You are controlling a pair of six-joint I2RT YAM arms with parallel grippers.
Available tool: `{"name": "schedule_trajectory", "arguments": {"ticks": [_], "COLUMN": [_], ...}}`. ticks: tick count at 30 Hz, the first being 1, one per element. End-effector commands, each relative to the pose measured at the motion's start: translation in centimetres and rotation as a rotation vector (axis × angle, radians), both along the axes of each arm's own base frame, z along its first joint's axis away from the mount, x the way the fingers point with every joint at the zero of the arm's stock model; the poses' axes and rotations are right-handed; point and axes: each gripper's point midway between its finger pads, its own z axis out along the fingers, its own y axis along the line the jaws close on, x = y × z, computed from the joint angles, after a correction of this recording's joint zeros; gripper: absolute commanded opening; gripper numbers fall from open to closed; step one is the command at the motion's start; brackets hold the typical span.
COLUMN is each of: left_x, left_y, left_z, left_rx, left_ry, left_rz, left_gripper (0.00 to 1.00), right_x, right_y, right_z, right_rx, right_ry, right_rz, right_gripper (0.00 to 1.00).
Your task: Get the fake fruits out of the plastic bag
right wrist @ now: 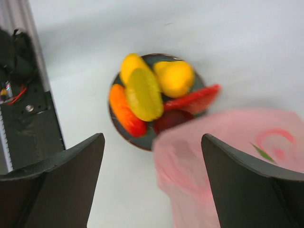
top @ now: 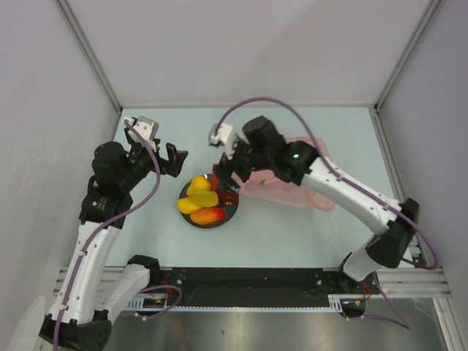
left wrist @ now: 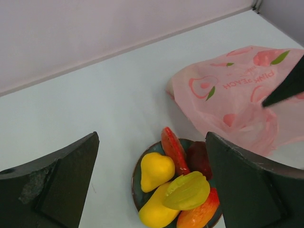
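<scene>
Several fake fruits lie piled on a dark blue plate [top: 232, 208]: a yellow pear shape [left wrist: 154, 171], a red watermelon slice [left wrist: 173, 148], a dark red piece [left wrist: 199, 159], a yellow-green piece [left wrist: 190, 190] and a red-orange mango [right wrist: 124, 111]. The pink plastic bag [top: 289, 186] lies crumpled just right of the plate. My left gripper [top: 175, 159] hovers open at the plate's upper left, holding nothing. My right gripper [top: 224, 172] stands open over the bag's left edge [right wrist: 209, 156], beside the plate, with nothing gripped. What is inside the bag is hidden.
Grey walls with metal corner posts [top: 91, 55] close the table on three sides. A black rail [top: 256, 278] runs along the near edge by the arm bases. One finger of the right arm [left wrist: 289, 84] shows dark over the bag in the left wrist view.
</scene>
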Motion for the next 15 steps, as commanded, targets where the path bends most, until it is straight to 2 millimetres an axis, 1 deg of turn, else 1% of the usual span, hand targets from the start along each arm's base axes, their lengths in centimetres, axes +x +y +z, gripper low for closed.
{"name": "schedule_trajectory", "arguments": {"ticks": [1, 2, 3, 4, 5, 6, 7, 8, 9, 10, 11, 12, 13, 15], "left_x": [-1.2, -1.1, -2.1, -2.4, -2.7, -3.2, -3.4, -3.5, -3.7, -3.8, -3.9, -3.9, -3.6, -3.3], "left_y": [-3.4, -4.3, -6.3, -7.5, -8.5, -10.6, -11.5, -12.3, -13.9, -14.6, -15.4, -16.7, -17.3, -18.5], "left_z": [2.0, 1.7, 1.5, 1.3, 1.6, 0.4, 0.0, 0.0, -1.6, -2.0, -2.3, -3.4, -4.0, -4.4], "left_rx": [-0.052, -0.048, -0.043, -0.036, -0.028, 0.002, 0.025, 0.048, 0.101, 0.118, 0.133, 0.151, 0.16, 0.161], "left_ry": [-0.061, -0.047, -0.038, -0.027, -0.029, 0.005, 0.015, 0.011, 0.037, 0.045, 0.052, 0.077, 0.093, 0.108], "left_rz": [-0.164, -0.199, -0.3, -0.349, -0.393, -0.471, -0.503, -0.531, -0.582, -0.603, -0.624, -0.655, -0.656, -0.675], "left_gripper": [1.0, 1.0, 1.0, 1.0, 1.0, 1.0, 1.0, 1.0, 1.0, 1.0, 1.0, 1.0, 1.0, 1.0], "right_x": [3.3, 3.5, 4.0, 4.8, 5.8, 6.3, 6.8, 6.9, 6.9, 7.0, 7.3, 7.4, 7.6, 8.4], "right_y": [-8.5, -10.1, -11.5, -13.5, -15.5, -17.0, -18.2, -19.2, -20.1, -20.7, -21.1, -22.1, -22.4, -23.3], "right_z": [5.1, 3.2, 2.8, 2.8, 2.1, 0.7, 0.3, -0.7, -2.0, -2.6, -2.3, -3.3, -3.6, -4.4], "right_rx": [0.036, -0.02, -0.049, -0.082, -0.118, -0.159, -0.198, -0.25, -0.317, -0.376, -0.402, -0.444, -0.461, -0.501], "right_ry": [-0.046, -0.044, -0.067, -0.116, -0.128, -0.124, -0.15, -0.152, -0.164, -0.2, -0.285, -0.314, -0.336, -0.354], "right_rz": [-0.267, -0.292, -0.317, -0.357, -0.409, -0.44, -0.445, -0.448, -0.443, -0.425, -0.4, -0.402, -0.392, -0.391], "right_gripper": [0.86, 0.86, 0.84, 0.83, 0.82, 0.82, 0.82, 0.83, 0.84, 0.85, 0.86, 0.89, 0.9, 0.9]}}
